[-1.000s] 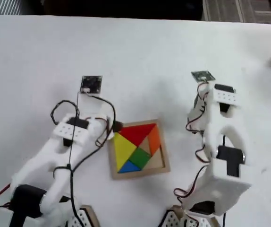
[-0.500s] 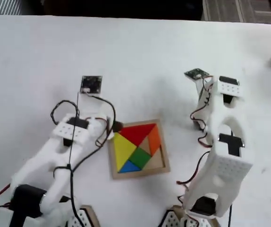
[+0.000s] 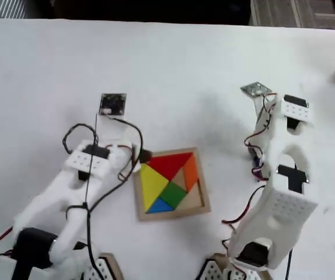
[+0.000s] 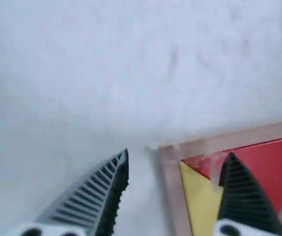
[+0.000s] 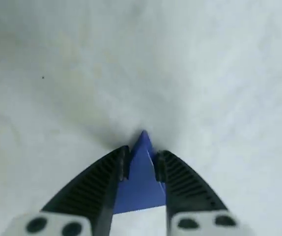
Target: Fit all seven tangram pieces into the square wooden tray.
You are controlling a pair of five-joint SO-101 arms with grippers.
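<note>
1. right gripper [image 5: 142, 147]: clenched on a blue piece [image 5: 140, 184]. the piece's long axis runs in line with the jaws, its pointed tip poking just past them over the bare table [image 3: 68, 64].
2. square wooden tray [image 3: 205, 191]: flat on the table between the two arms, well apart from the right gripper and to its left.
3. tray contents: red piece [image 3: 170, 163], yellow piece [image 3: 150, 184], orange piece [image 3: 191, 169], green piece [image 3: 172, 193] and small blue piece [image 3: 159, 205] are seated. the wood-coloured patches [image 3: 194, 200] lie on the side toward the right arm [image 3: 278, 210]; whether they are vacant cannot be told.
4. left gripper [image 4: 177, 157]: released and holding nothing, jaws spread astride a tray corner, one outside the rim, one above the red and yellow pieces. it is the nearer to the tray.
5. judgement: the held piece must travel leftward to the tray, then be turned to suit the gap.
</note>
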